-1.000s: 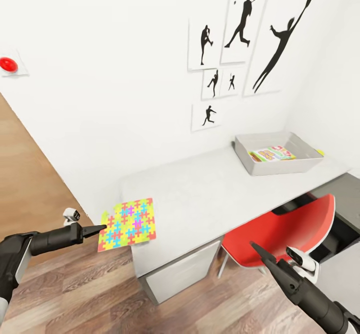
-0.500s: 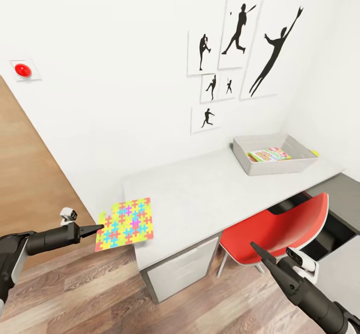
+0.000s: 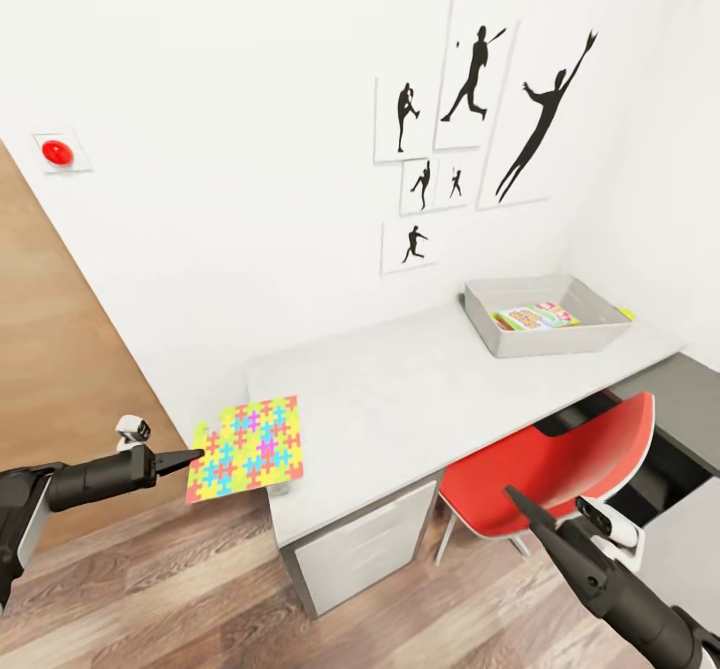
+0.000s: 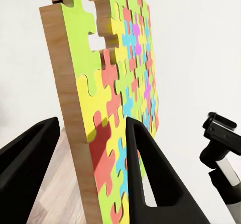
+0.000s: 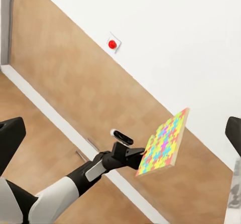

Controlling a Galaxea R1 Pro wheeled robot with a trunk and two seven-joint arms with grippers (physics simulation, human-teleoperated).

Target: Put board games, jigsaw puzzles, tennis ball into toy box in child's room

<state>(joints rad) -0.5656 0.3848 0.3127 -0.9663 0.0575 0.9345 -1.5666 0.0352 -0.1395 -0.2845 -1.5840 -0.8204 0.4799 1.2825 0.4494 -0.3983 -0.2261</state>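
A: Where is the jigsaw puzzle (image 3: 246,448) sitting right now?

B: I'm holding it in my left end effector (image 3: 190,460) — pinched by one edge, the slab jutting out over the near-left corner of the worktop (image 3: 400,399), apart from the surface. In the left wrist view the fingers (image 4: 150,184) are clamping either side of its thick wooden edge.

A: And the toy box (image 3: 545,317)?

B: It's resting at the far right end of the worktop, well apart from the puzzle, with a board game (image 3: 535,318) already lying inside.

A: How are you planning the carry?

B: I'm judging an edge grip prone to sagging or slipping — so I'm aiming to travel slowly and level, clearing the rim before letting go.

A: Your right end effector (image 3: 520,505)?

B: Hanging near the red chair (image 3: 560,459), grasping nothing, jaws spread.
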